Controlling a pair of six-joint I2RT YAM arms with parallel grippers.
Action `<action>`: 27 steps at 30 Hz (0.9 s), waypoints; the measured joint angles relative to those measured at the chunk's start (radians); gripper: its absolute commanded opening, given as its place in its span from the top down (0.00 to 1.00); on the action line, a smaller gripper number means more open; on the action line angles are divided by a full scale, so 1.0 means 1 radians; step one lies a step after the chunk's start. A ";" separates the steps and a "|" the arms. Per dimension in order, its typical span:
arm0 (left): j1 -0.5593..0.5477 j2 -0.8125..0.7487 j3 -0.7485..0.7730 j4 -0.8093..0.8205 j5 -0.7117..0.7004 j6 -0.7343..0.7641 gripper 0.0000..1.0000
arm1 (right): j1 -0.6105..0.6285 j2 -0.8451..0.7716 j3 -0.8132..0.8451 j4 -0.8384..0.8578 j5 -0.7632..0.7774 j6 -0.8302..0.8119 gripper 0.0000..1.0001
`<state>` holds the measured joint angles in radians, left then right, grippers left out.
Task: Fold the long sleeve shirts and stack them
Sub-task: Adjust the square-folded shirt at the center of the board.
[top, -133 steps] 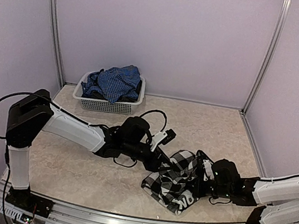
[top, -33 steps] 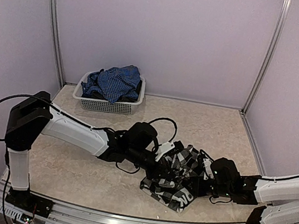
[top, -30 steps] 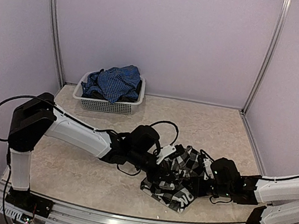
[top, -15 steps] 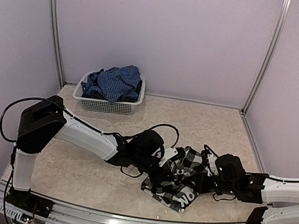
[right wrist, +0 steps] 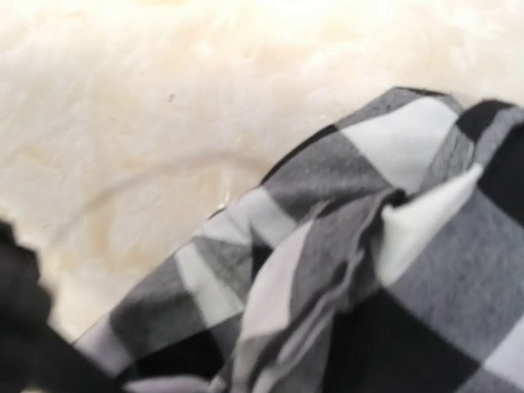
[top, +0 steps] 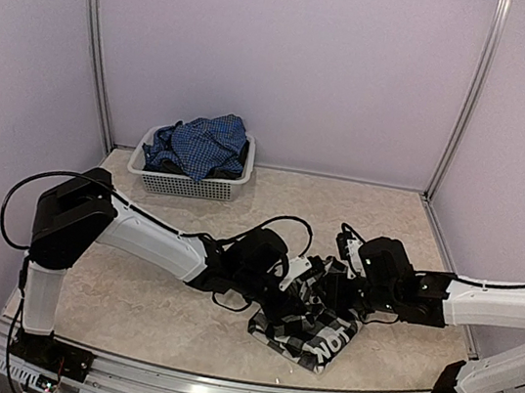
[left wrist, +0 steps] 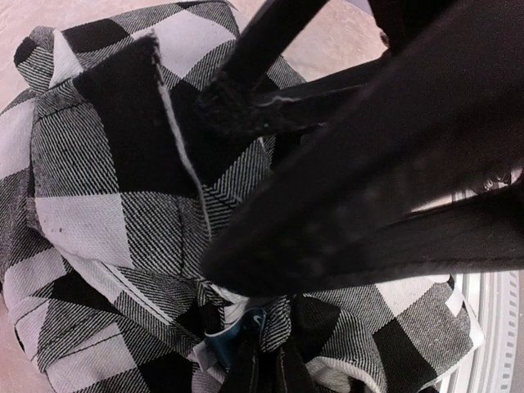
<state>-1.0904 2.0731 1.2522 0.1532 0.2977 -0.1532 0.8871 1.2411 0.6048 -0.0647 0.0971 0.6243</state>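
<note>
The crumpled black-and-white checked cloth shirt point(top: 313, 321) lies on the beige marbled surface point(top: 130, 286), near the middle. The left tool point(top: 300, 286) is nearly closed over it. The right tool point(top: 332, 291) is above it, part open.

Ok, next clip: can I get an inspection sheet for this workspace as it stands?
surface: beige marbled tabletop.
job's things: black-and-white shirt crumpled near the front edge, unfolded; blue shirt heaped in the white mesh basket at back left.
clutter: nothing seen.
grippers: left gripper and right gripper both at the black-and-white shirt's far side; left jaws nearly closed, right jaws part open.
cables: black loops at both wrists and the left shoulder.
surroundings: lilac walls, metal corner posts, rail along the near edge.
</note>
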 measured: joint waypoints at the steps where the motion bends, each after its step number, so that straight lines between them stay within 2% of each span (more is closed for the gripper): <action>1: 0.000 0.000 -0.002 0.003 0.000 -0.001 0.94 | 0.000 0.023 0.012 -0.002 0.010 0.000 0.58; 6: 0.000 0.000 -0.017 0.024 0.000 -0.007 0.92 | -0.012 0.098 0.043 -0.030 0.055 0.011 0.66; 8: 0.000 0.000 -0.027 0.036 0.000 -0.008 0.89 | -0.025 0.107 0.043 -0.044 0.063 0.021 0.70; 10: 0.000 0.000 -0.037 0.048 0.000 -0.012 0.82 | -0.039 0.112 0.043 -0.050 0.066 0.032 0.72; 17: 0.015 -0.006 -0.089 0.127 0.025 -0.045 0.45 | -0.069 0.116 -0.032 -0.031 0.066 0.061 0.77; 22: 0.063 -0.031 -0.140 0.159 0.073 -0.075 0.38 | -0.082 0.140 -0.085 0.037 0.054 0.072 0.80; 25: 0.092 -0.045 -0.144 0.179 0.117 -0.095 0.23 | -0.085 0.164 -0.089 0.074 0.051 0.073 0.80; 27: 0.114 -0.049 -0.144 0.208 0.165 -0.122 0.21 | -0.085 0.176 -0.100 0.111 0.050 0.073 0.81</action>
<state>-0.9768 2.0243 1.1084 0.3614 0.4625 -0.2756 0.8017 1.4170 0.5045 0.0460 0.1474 0.6971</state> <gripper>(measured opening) 0.751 0.197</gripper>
